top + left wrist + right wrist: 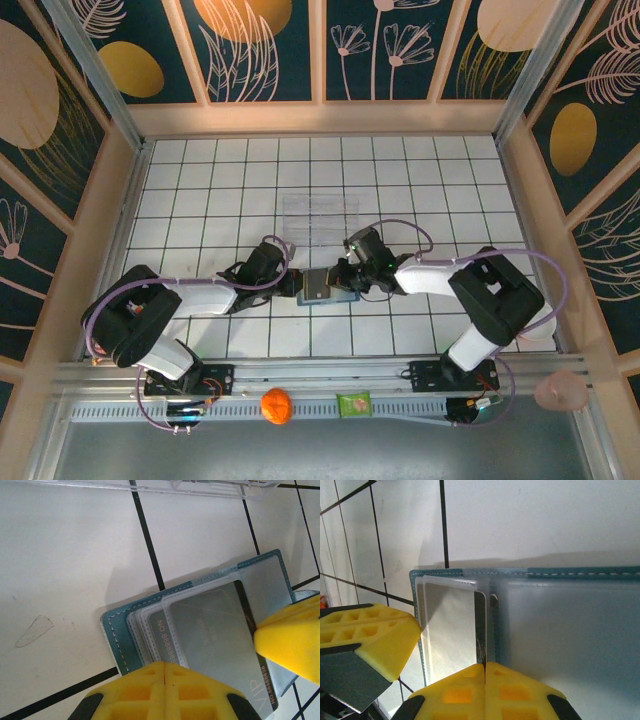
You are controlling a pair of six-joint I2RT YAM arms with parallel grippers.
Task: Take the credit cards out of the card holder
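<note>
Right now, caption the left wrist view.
Shut left gripper at the open card holder's edge, a card showing through clear sleeves.

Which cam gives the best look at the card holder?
Left wrist: the card holder lies open, teal stitched edge, stacked sleeves and a card with print all sharp. Right wrist shows it close but glared, mostly frosted panel. Top external shows it tiny, partly covered.

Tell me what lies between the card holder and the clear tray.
Nothing: the left wrist view shows bare white table, crossed by a black line, between the card holder and the clear tray.
</note>
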